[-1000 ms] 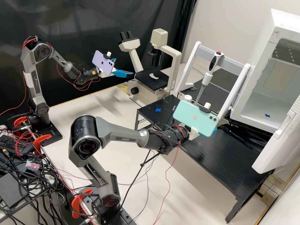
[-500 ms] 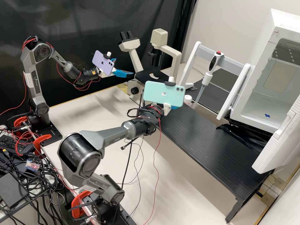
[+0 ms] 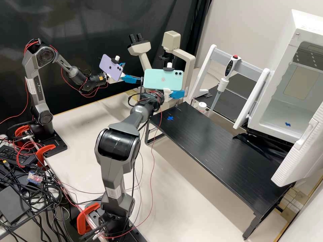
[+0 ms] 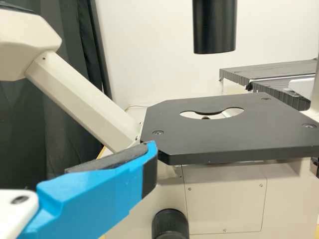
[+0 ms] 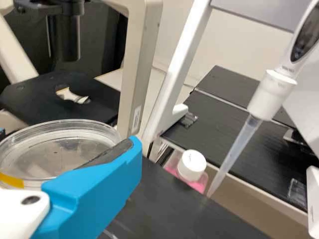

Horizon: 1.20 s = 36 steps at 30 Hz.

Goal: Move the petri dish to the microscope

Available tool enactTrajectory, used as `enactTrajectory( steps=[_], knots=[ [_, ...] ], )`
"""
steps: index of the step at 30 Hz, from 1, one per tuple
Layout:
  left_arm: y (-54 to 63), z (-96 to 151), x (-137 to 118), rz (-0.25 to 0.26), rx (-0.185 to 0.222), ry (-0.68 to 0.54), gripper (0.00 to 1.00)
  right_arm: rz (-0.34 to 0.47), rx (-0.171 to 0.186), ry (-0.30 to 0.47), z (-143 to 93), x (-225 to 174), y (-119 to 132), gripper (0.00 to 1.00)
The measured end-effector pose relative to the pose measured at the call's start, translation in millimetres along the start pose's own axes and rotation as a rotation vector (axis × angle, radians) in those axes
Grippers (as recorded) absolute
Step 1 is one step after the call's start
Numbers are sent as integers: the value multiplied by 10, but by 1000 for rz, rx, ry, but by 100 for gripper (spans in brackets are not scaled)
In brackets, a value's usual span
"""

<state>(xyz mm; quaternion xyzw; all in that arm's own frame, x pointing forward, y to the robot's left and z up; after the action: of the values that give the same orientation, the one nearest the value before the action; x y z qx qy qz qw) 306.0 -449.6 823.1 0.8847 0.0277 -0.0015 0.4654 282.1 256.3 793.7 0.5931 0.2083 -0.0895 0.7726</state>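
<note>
Round petri dish (image 5: 57, 154), roughly level

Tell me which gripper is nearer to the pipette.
Right. In the high view, the right gripper, holding the petri dish, is in front of the microscope, left of the pipette; the left gripper is farther left, beside the microscope.

the pipette (image 3: 222, 84) is between microscope (image 3: 190, 62) and incubator (image 3: 285, 55)

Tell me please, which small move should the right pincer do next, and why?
I would ease the dish level toward the stage, below the black tube. The right pincer grips the dish, the stage lies beyond it, and the tube hangs over the stage, so a low approach looks safer.
</note>
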Motion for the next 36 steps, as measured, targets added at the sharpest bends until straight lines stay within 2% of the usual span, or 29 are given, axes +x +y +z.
enactTrajectory(
  steps=[3, 6, 10, 11, 13, 16, 19, 22, 27, 30, 36],
  knots=[
    [0, 0, 0, 0, 0, 0, 100, 52, -10, -13, -102, 82, -67, 0],
    [0, 0, 0, 0, 0, 0, 100, 115, 5, -10, -147, 131, -106, 0],
    [0, 0, 0, 0, 0, 0, 100, 236, 11, 8, -163, 193, -145, 0],
    [0, 0, 0, 0, 0, 0, 100, 269, 4, 25, -179, 213, -176, 0],
    [0, 0, 0, 0, 0, 0, 100, 327, 34, 68, -232, 243, -215, 0],
    [0, 0, 0, 0, 0, 0, 100, 364, 37, 160, -358, 282, -337, 0],
    [0, 0, 0, 0, 0, 0, 100, 340, 1, 231, -444, 317, -493, 0],
    [0, 0, 0, 0, 0, 0, 100, 307, -17, 258, -468, 355, -608, 0],
    [0, 0, 0, 0, 0, 0, 100, 285, 17, 258, -451, 406, -678, 0],
    [0, 0, 0, 0, 0, 0, 100, 273, 23, 249, -420, 467, -719, 0],
    [0, 0, 0, 0, 0, 0, 100, 222, 14, 221, -392, 699, -817, 0]
  ],
)
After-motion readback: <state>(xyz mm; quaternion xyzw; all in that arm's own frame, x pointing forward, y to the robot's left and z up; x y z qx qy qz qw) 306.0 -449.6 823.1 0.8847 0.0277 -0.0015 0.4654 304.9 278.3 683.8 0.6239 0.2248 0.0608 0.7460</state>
